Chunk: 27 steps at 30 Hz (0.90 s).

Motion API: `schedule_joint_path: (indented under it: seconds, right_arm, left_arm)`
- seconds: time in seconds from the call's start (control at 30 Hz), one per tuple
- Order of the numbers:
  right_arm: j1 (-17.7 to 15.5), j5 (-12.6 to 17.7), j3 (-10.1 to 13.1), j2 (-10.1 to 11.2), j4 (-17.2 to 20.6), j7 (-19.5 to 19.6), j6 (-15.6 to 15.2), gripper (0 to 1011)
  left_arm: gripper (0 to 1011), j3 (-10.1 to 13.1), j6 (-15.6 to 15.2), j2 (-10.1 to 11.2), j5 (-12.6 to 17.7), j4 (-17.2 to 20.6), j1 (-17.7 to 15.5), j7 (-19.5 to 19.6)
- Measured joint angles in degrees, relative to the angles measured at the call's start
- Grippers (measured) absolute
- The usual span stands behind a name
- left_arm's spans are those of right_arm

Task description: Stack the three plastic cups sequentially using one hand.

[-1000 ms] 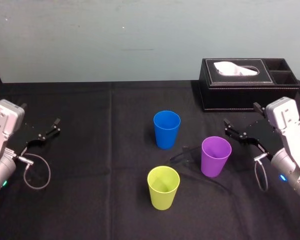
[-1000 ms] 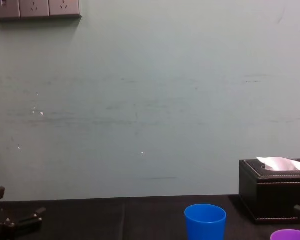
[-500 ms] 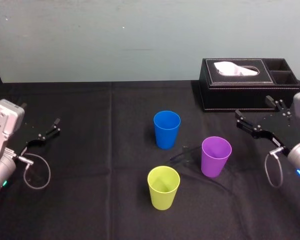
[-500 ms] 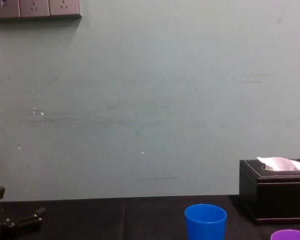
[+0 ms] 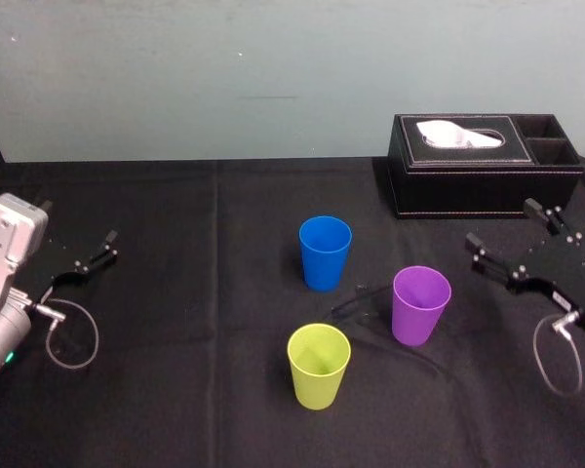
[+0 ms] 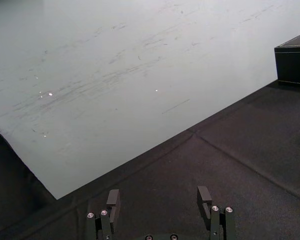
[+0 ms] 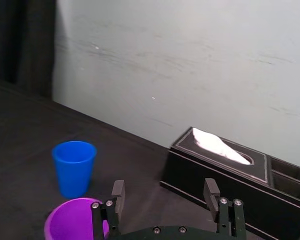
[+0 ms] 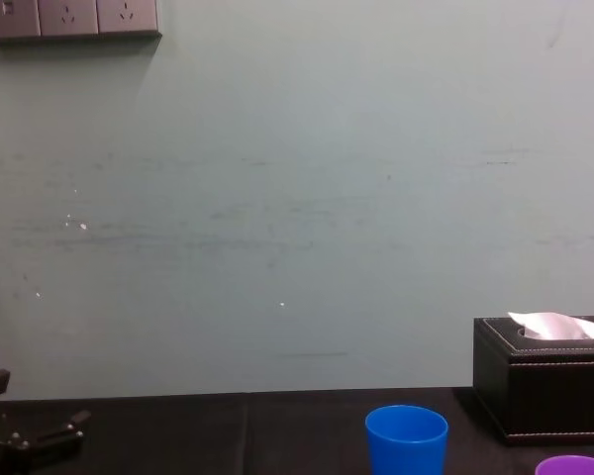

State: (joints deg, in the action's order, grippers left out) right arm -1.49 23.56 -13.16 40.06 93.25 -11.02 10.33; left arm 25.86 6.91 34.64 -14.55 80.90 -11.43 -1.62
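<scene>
Between two hands [image 5: 96, 255] [image 5: 500, 223], three cups [image 5: 326, 255] [image 5: 420, 307] [image 5: 318, 369] (unstacked)

Head cam: high, looks forward and down, most of black table [image 5: 175, 341] in frame. Chest cam: low, tabletop level, mostly far wall [image 8: 297, 198]; shares blue cup [image 8: 406, 440] and tissue box [image 8: 544, 391] with head cam. Left wrist cam: aims across table at far wall. Right wrist cam: close on purple cup [image 7: 65, 222], blue cup beyond.
</scene>
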Motion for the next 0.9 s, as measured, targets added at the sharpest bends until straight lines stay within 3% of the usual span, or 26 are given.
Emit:
schedule_joint_path:
  seconds: [0.4,0.9]
  right_arm:
    - [-7.1,-0.5,2.3,1.5,5.0,-2.6,2.1,1003]
    - [-10.4,-2.5,3.3,0.8,5.4,-4.6,2.8,1003]
  left_arm:
    - [1010,0.0,0.0,0.0,0.0,0.0,0.0,0.0]
    - [1010,0.0,0.0,0.0,0.0,0.0,0.0,0.0]
